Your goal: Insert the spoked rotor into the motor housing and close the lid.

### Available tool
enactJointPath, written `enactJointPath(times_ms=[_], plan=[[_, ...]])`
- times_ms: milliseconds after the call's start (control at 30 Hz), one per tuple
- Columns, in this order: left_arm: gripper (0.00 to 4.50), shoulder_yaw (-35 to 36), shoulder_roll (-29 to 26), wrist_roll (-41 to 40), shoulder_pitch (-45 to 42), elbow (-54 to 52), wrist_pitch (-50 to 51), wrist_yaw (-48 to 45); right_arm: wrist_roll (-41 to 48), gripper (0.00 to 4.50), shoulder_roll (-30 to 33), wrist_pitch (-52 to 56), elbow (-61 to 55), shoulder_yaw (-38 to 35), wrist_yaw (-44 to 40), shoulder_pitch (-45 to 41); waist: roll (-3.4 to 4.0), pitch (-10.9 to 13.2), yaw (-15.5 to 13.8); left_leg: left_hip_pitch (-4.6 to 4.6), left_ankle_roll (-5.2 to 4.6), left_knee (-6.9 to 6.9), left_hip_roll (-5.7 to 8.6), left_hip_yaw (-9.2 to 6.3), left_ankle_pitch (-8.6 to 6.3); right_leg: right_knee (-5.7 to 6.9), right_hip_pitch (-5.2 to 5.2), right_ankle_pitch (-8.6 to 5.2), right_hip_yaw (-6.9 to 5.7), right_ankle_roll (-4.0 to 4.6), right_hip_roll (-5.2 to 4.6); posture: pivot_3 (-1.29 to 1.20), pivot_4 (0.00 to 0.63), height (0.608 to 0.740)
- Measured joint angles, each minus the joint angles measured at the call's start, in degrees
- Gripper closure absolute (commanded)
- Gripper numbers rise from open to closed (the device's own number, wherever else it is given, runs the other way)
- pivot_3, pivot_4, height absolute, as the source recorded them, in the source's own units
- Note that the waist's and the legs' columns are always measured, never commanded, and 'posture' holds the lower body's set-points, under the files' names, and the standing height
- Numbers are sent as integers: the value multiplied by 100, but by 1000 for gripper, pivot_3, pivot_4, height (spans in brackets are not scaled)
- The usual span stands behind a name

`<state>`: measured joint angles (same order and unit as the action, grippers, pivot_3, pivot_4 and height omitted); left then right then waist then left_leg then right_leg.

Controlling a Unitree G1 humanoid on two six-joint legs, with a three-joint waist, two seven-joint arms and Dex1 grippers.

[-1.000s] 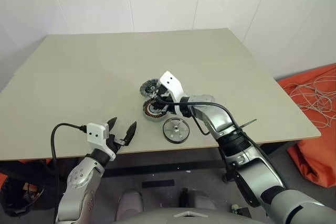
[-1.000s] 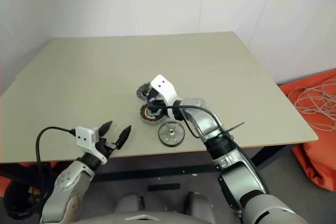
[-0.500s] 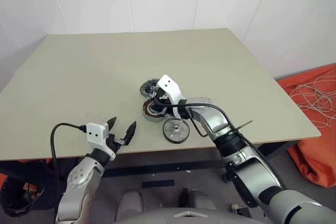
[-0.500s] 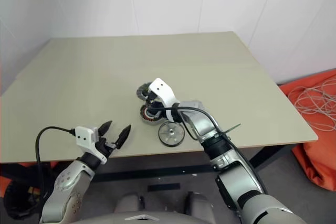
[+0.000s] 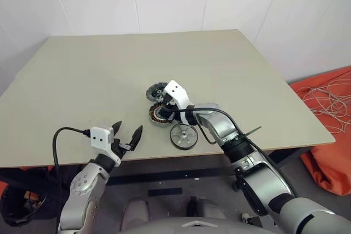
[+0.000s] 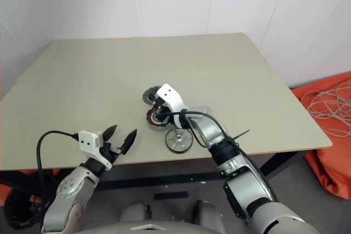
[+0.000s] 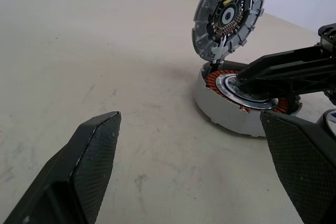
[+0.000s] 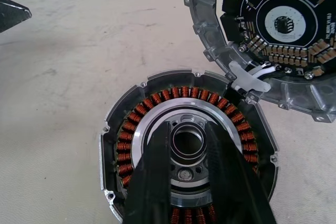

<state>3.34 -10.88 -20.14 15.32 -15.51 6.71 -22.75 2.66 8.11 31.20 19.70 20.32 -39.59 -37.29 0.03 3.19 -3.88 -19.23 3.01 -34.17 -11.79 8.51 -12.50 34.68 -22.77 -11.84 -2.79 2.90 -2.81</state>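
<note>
The motor housing (image 8: pixel 126 140), a round shell packed with copper windings, lies on the table near the middle. Its grey ribbed lid (image 8: pixel 283 24) stands tipped up at the housing's far edge, circuit side showing. My right gripper (image 8: pixel 185 129) reaches down into the housing (image 5: pixel 159 115). Its fingers (image 8: pixel 155 171) are slightly apart on the silver centre ring, either side of the bore, with nothing between them. The spoked rotor (image 5: pixel 183 135) lies flat on the table just in front of the housing, untouched. My left gripper (image 5: pixel 127 131) hovers open near the table's front edge, left of the parts, and holds nothing.
The beige table (image 5: pixel 109 64) ends close in front of the rotor. An orange heap with pale cables (image 5: pixel 332 119) lies on the floor to the right. White walls stand behind the table.
My right forearm has sunk a little, with the gripper staying over the housing. The left arm, the rotor and the lid have not moved.
</note>
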Motion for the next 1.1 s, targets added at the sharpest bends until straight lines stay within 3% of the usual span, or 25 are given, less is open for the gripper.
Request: enactJointPath(times_ms=[67, 233, 333, 500, 1100], plan=[[0, 0, 0, 0, 0, -1, 13, 3, 0, 1966, 14, 2, 0, -55, -2, -1, 0, 0, -1, -1, 0, 0, 0, 0, 0, 0, 0, 0, 0, 0, 0, 0, 0, 740], [0, 0, 1, -1, 0, -4, 22, 4, 124, 1966, 60, 153, -214, -217, -137, -1, 2, 2, -1, -1, 0, 1, 0, 0, 0, 0, -2, 0, 0, 0, 0, 0, 0, 740], [0, -1, 1, -1, 0, -5, 23, 2, 330, 2617, 62, 353, -544, -344, -267, -3, 3, 3, -1, -1, 0, 4, 0, 0, 0, -1, -2, -1, 0, 1, 0, 0, 0, 740], [0, 0, 1, 0, 0, -3, 21, -2, 501, 4399, 70, 635, -850, -416, -309, -11, 4, 3, -1, 0, 0, 4, 0, 0, 0, 0, -1, -1, 0, 2, 0, 0, 0, 740], [0, 5, 3, 19, -25, 123, -4, -12, 276, 4482, 270, 786, -880, 60, -214, 4, 4, 4, -1, -1, 0, 4, 0, 0, 0, -1, -2, -1, 0, 2, 0, 0, 0, 740]])
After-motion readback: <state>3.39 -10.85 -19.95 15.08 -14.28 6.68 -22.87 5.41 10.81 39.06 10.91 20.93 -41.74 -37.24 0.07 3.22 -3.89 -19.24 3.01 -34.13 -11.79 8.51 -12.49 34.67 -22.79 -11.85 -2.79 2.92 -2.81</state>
